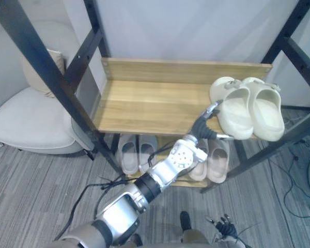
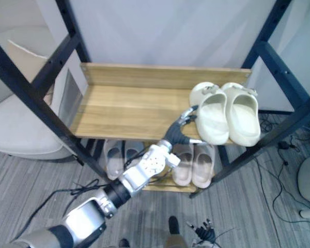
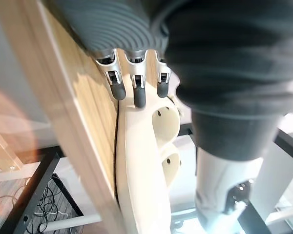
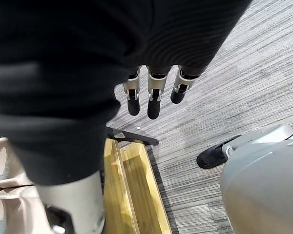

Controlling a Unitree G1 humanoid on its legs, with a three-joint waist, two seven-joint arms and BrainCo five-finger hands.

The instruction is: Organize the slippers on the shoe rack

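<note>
- Shoe rack: black metal frame with two wooden shelves, standing on grey striped carpet.
- Upper shelf: raised wooden back board. It holds one pair of clog slippers at its right end. The rest of the board is bare wood.
- Left cream clog slipper and right cream clog slipper: side by side and touching, upright on their soles, heels at the shelf's front edge.
- Lower shelf: holds two pairs, a pale grey pair of slippers on the left and a pinkish-beige pair of slippers on the right.
- Left hand: reaches up over the front of the upper shelf. Its fingers are straight and unclenched, their tips at the outer side wall of the left cream slipper, and the thumb is spread apart. It grasps nothing.
- Right hand: hangs low over the carpet with its fingers straight and relaxed, holding nothing.
- White armchair with a beige cushion: to the left of the rack.
</note>
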